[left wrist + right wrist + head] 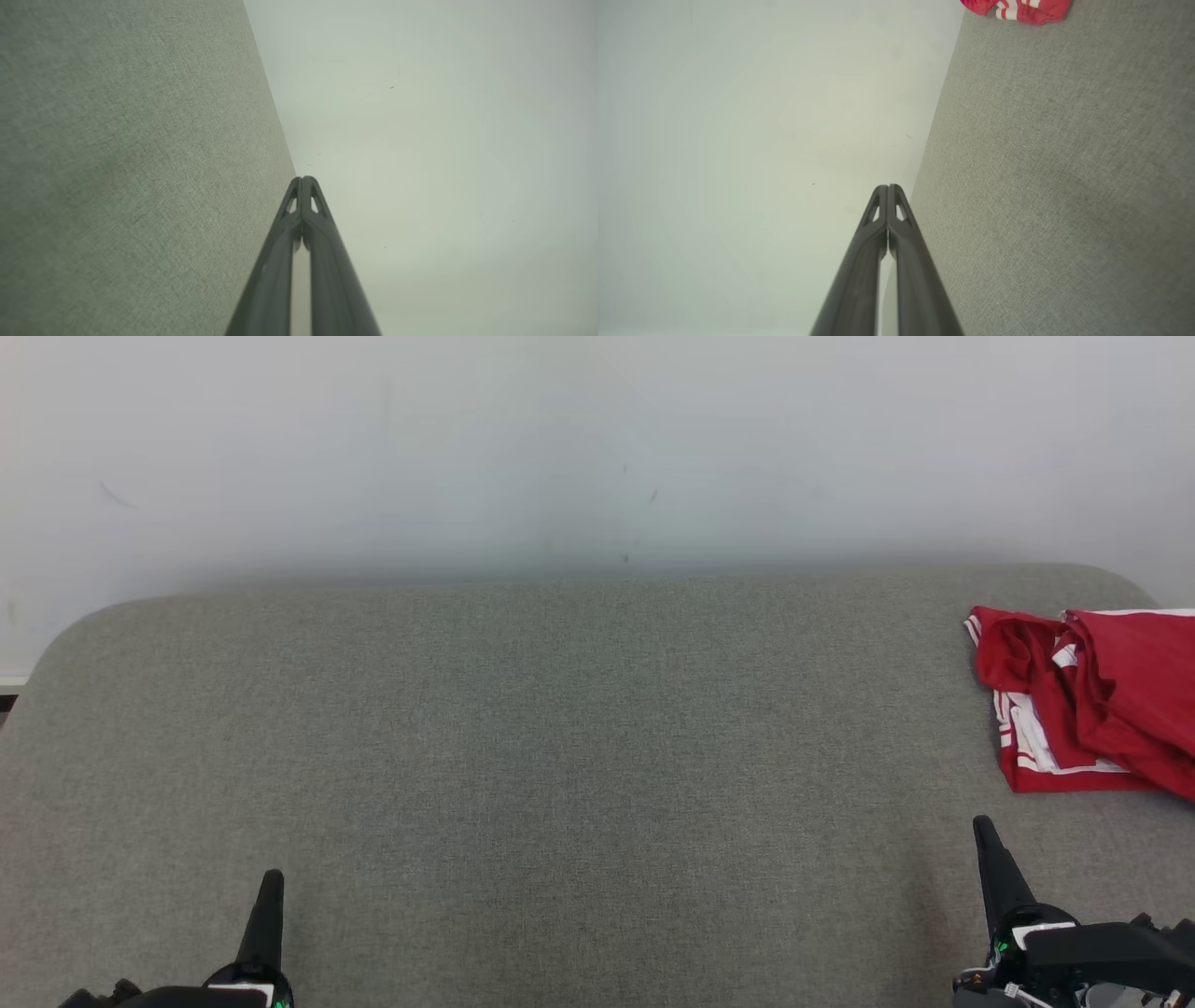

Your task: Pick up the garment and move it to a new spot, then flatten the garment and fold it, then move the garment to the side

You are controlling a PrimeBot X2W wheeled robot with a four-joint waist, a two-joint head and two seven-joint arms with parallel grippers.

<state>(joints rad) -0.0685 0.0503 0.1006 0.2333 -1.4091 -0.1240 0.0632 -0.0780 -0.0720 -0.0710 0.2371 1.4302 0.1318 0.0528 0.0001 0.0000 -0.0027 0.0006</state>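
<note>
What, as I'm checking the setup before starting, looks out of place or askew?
Only the red garment: it lies crumpled and bunched at the right of the grey surface, running past the head view's border. Nothing looks spilled or damaged.

Dark, long-fingered left gripper (272, 887) at lower left, fingers pressed together, pointing up. Matching right gripper (985, 831) at lower right, also closed, leaning slightly left.

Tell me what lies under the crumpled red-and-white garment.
The crumpled red-and-white garment lies on the grey woven fabric surface; whatever its folds cover cannot be seen.
</note>
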